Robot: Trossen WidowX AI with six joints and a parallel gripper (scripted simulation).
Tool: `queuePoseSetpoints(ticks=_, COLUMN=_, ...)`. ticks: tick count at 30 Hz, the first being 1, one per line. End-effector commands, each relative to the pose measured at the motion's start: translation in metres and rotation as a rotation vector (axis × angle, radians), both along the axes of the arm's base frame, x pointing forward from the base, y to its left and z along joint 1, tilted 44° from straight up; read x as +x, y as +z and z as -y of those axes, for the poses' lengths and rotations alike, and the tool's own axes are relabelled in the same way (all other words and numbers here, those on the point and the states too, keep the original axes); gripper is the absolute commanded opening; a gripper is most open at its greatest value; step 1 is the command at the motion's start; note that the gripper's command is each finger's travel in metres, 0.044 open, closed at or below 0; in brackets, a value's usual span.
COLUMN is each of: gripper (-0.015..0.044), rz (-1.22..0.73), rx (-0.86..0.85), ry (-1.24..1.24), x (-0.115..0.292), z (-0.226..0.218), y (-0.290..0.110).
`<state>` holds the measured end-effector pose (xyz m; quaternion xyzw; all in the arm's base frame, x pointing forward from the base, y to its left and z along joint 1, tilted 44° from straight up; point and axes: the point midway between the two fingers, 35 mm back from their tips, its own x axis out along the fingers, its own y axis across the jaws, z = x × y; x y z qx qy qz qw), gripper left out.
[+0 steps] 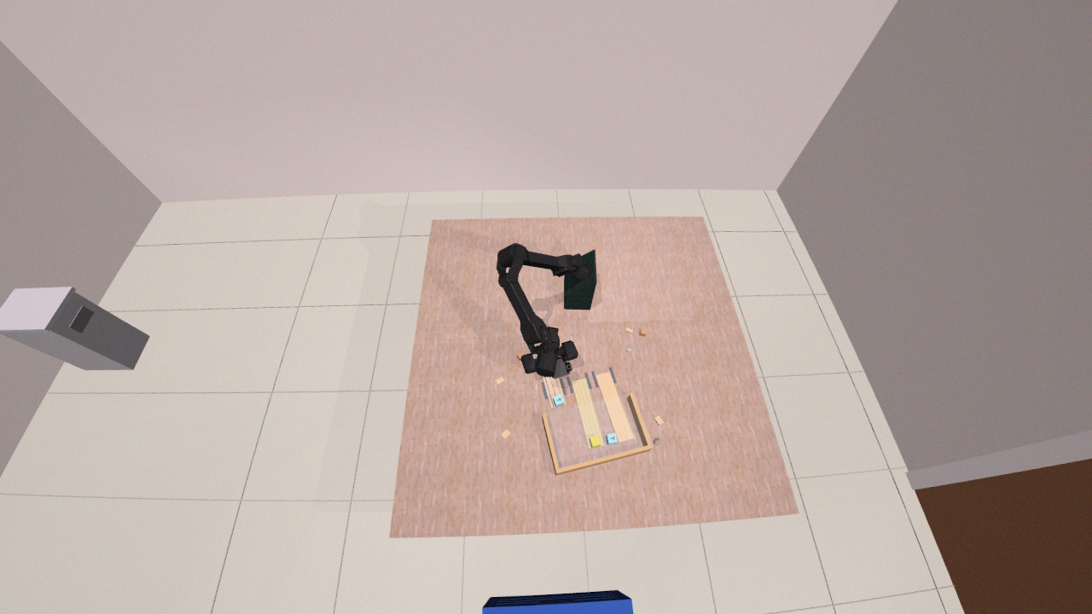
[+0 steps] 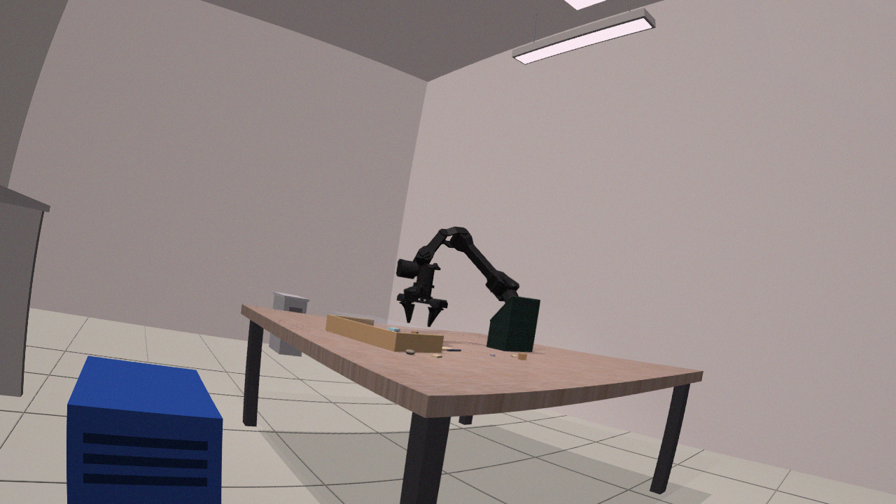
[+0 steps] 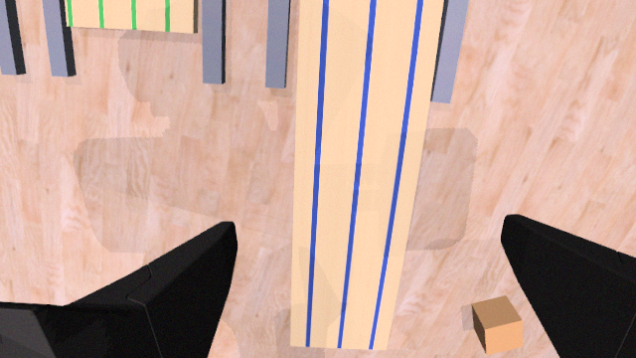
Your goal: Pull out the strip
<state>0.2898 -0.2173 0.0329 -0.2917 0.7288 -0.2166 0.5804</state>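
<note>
Pincer: my pincer (image 3: 368, 278) is released, jaws spread wide and grasping nothing; in the exterior view I see it hanging above the table (image 2: 501, 382), clear of the surface.
Blue-lined strip: the blue-lined strip (image 3: 358, 174) lies flat under the open jaws, running from 6 toward 12 o'clock in my wrist view, its near end between the two fingertips and touching neither.
Labelled cube: from the top view a light blue cube (image 1: 559, 400) sits on that same strip, at 5 o'clock from the pincer, outside the wooden frame (image 1: 599, 460). I cannot read its label from here.
Other strips: a green-lined strip (image 3: 131, 15) shows at 11 o'clock in the wrist view; in the top view it and a plain strip (image 1: 618, 404) reach into the frame.
Other cubes: a yellow cube (image 1: 595, 441) and a second light blue cube (image 1: 611, 438) rest inside the frame.
Guides: grey rails (image 3: 215, 42) flank the strips.
Stray block: a small orange block (image 3: 498, 324) lies at 5 o'clock, just beside the right fingertip.
</note>
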Motion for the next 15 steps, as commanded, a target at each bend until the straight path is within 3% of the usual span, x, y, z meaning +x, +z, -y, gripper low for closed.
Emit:
queuePoseSetpoints(ticks=1, gripper=0.0440, rz=0.000, rx=-0.003, ry=-0.002, x=0.015, z=0.000, y=-0.002)
queuePoseSetpoints(ticks=15, gripper=0.0440, rz=0.003, rx=-0.003, ry=-0.002, x=0.071, z=-0.002, y=-0.006)
